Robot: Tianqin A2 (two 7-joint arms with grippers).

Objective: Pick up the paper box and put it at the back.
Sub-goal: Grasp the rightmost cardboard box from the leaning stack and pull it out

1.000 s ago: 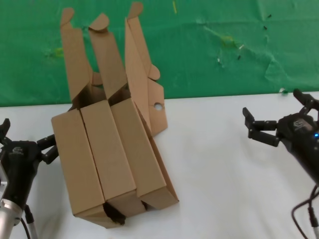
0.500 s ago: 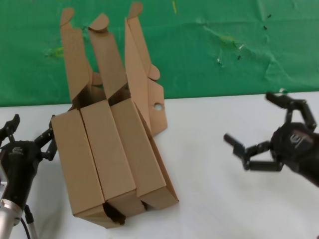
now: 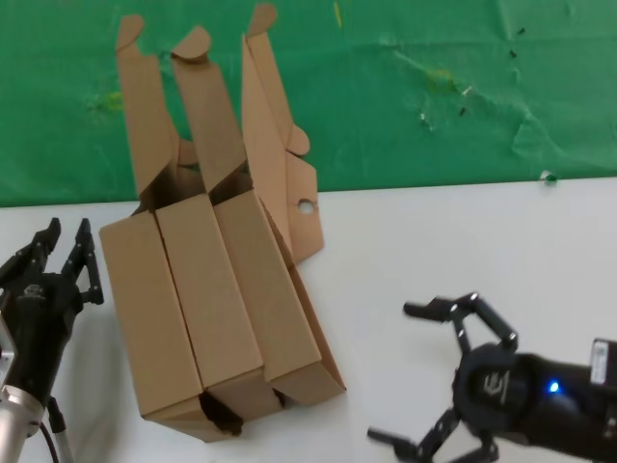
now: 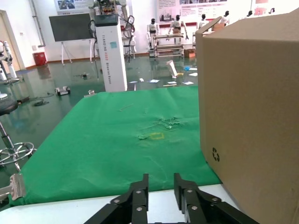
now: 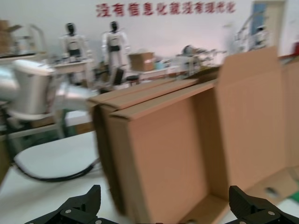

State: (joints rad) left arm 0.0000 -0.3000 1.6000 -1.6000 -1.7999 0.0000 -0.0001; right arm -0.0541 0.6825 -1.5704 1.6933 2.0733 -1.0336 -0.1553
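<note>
At 5 o'clock of the paper box (image 3: pixel 280 289), right gripper (image 3: pixel 439 381) hovers low, jaws wide, empty. Left gripper (image 3: pixel 58 256) at 9, fingers closing, touching nothing.

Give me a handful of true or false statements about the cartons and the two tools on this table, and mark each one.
1. Three brown cartons lie side by side with their lids up. True.
2. The right tool is clamped on a carton. False: it is open on the white table, apart from the cartons.
3. The left tool sits beside the leftmost carton. True.
4. The paper box, the rightmost carton, already lies apart from the other two. False: it lies against them.
5. The backdrop is green. True.
</note>
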